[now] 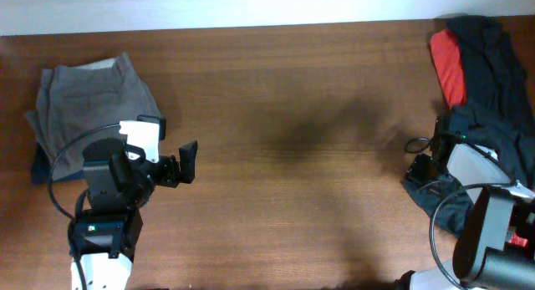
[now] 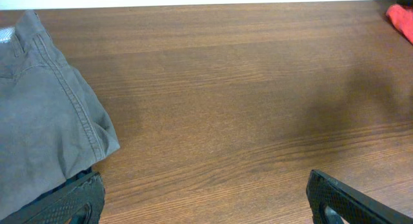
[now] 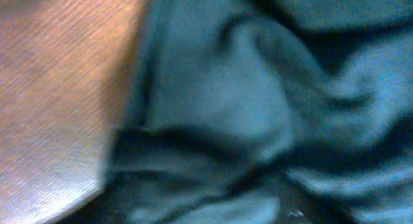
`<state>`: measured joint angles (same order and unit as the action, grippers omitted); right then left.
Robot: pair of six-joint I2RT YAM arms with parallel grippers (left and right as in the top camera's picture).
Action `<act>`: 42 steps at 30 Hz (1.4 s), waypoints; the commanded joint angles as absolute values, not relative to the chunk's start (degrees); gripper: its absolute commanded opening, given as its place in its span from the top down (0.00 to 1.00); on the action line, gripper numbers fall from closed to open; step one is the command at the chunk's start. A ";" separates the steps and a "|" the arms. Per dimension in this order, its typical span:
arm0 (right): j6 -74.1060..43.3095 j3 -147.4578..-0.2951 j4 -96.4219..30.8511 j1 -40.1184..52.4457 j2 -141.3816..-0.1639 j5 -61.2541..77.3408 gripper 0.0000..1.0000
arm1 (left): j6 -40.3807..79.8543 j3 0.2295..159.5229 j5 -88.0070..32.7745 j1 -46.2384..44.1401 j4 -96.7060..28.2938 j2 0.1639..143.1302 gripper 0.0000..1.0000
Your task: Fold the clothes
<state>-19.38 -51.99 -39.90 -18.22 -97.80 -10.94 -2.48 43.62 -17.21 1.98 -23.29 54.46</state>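
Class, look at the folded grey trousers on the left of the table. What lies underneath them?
A dark blue fabric edge pokes out beneath the grey trousers at their lower-left corner in the overhead view. The rest is covered, so which garment it is cannot be told.

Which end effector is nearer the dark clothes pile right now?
Right. The right end effector is at the edge of the dark clothes pile, cloth filling its wrist view. The left end effector is across the table, beside the folded gray pants.
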 commanded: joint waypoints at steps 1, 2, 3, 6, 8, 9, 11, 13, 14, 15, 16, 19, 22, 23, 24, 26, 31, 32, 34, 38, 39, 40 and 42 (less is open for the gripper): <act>-20.03 -49.08 -39.59 -18.55 -102.87 -11.38 0.74 | -2.15 44.86 -18.11 1.76 -23.31 54.37 0.01; -20.03 -49.08 -39.62 -18.55 -102.85 -10.74 0.81 | -2.15 44.86 -18.09 1.76 -23.29 54.37 0.01; -20.03 -49.10 -39.66 -18.55 -102.76 -9.89 0.89 | -2.15 44.86 -18.09 1.76 -23.29 54.37 0.01; -20.01 -49.71 -41.23 -18.41 -101.75 -8.12 0.96 | -2.15 44.86 -18.09 1.76 -23.27 54.37 0.01; -20.01 -52.23 -45.10 -18.39 -99.29 -7.49 0.96 | -2.17 44.86 -18.06 1.76 -23.22 54.37 0.01; -19.99 -53.84 -47.07 -18.39 -97.89 -6.63 0.96 | -2.17 44.86 -18.04 1.76 -23.18 54.37 0.01; -19.64 -57.30 -50.70 -18.33 -95.09 -4.45 0.96 | -2.17 44.86 -18.04 1.76 -23.00 54.37 0.01; -16.75 -62.78 -55.16 -17.23 -90.63 0.14 0.96 | -2.17 44.86 -18.02 1.76 -22.55 54.37 0.01; -15.44 -65.82 -57.08 -15.79 -88.03 2.24 0.96 | -2.17 44.86 -18.02 1.76 -22.24 54.37 0.01; -14.57 -68.05 -58.19 -14.15 -85.97 3.16 0.96 | -2.17 44.86 -18.02 1.76 -21.91 54.37 0.01; -13.82 -70.15 -59.05 -12.10 -83.99 3.95 0.96 | -2.17 44.86 -18.00 1.76 -21.67 54.41 0.01; -13.76 -75.26 -59.09 -3.05 -78.85 6.07 0.96 | -2.20 44.86 -17.02 1.76 -21.30 54.41 0.01; -13.87 -77.03 -55.61 6.98 -77.43 8.97 0.93 | -2.20 44.86 -16.47 1.76 -21.21 54.41 0.01; -14.00 -77.06 -53.65 11.07 -77.62 9.58 0.91 | -2.20 44.86 -16.49 1.76 -21.10 54.41 0.01; -13.98 -77.06 -52.45 13.67 -78.13 9.47 0.90 | -2.20 44.86 -16.49 1.76 -21.06 54.41 0.01; -14.00 -77.06 -49.67 18.98 -79.83 9.47 0.85 | -2.20 44.86 -16.49 1.76 -21.06 54.41 0.01; -14.00 -77.06 -46.13 24.40 -85.32 9.50 0.81 | -2.20 44.86 -16.49 1.76 -21.08 54.41 0.01; -13.98 -77.06 -46.00 24.40 -85.58 9.45 0.77 | -2.20 44.86 -16.49 1.76 -21.06 54.41 0.01; -13.98 -77.23 -46.15 24.14 -85.38 6.96 0.70 | -2.20 44.86 -16.49 1.76 -21.04 54.41 0.01; -14.04 -80.18 -49.54 21.58 -82.65 -0.58 0.54 | -2.17 44.86 -16.53 1.76 -21.02 54.43 0.01; -14.28 -81.78 -51.66 19.79 -81.17 -1.91 0.53 | -2.13 44.88 -16.56 1.74 -21.02 54.74 0.01; -14.41 -83.15 -53.65 18.24 -80.01 -2.46 0.53 | -1.91 45.01 -16.58 1.74 -21.08 55.20 0.01; -14.39 -85.27 -57.32 14.59 -77.67 -2.44 0.49 | -0.60 45.98 -16.84 0.69 -21.15 57.21 0.01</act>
